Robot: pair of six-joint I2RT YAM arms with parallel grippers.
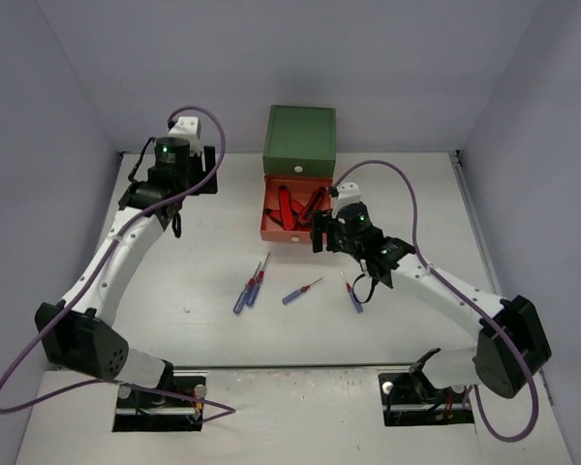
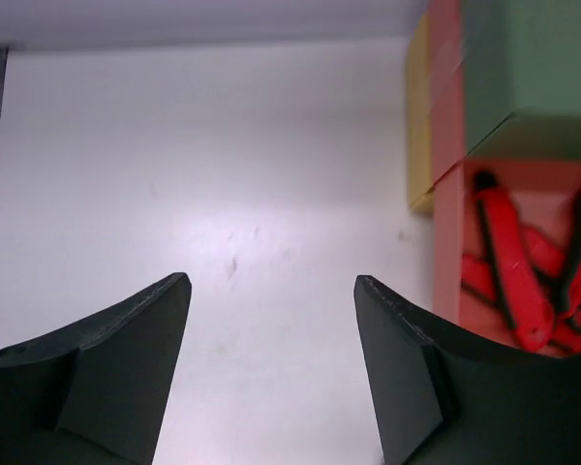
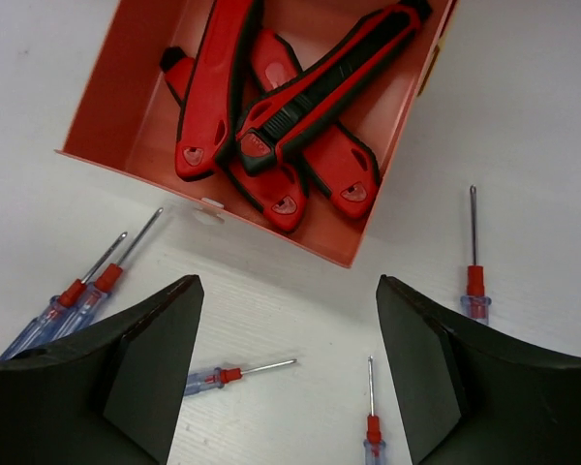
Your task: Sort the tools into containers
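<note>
Setting: You are looking at a white table (image 1: 203, 291) enclosed by pale grey walls (image 1: 68, 87), with both arm bases at its near edge.
Right gripper (image 3: 289, 283): Its two dark fingers stand apart and hold nothing. It hangs over the table just in front of the orange-red drawer (image 3: 107, 107).
Nearest to the right gripper: Between the fingertips you see the drawer's front corner and a patch of table with two screwdrivers on it.
Orange-red drawer: It stands pulled out towards you and is open at the top. Several chunky red-handled tools (image 3: 271, 107) with black trim lie piled and crossed inside it.
Screwdrivers: In the right wrist view you can count five thin ones with blue and red handles, all on the table outside the drawer. A pair (image 3: 73, 295) lies side by side at the left, one (image 3: 228, 373) lies below the drawer front, one (image 3: 371, 426) sits at the bottom edge, and one (image 3: 474, 271) lies off to the right.
Left gripper (image 2: 271, 283): Its fingers are also spread and hold nothing. It hovers over bare table to the left of the cabinet and well apart from the screwdrivers.
Cabinet: The green drawer (image 1: 300, 136) sits on top and is pushed in. A strip of the yellow drawer (image 2: 418, 126) shows at the edge of the stack in the left wrist view.
</note>
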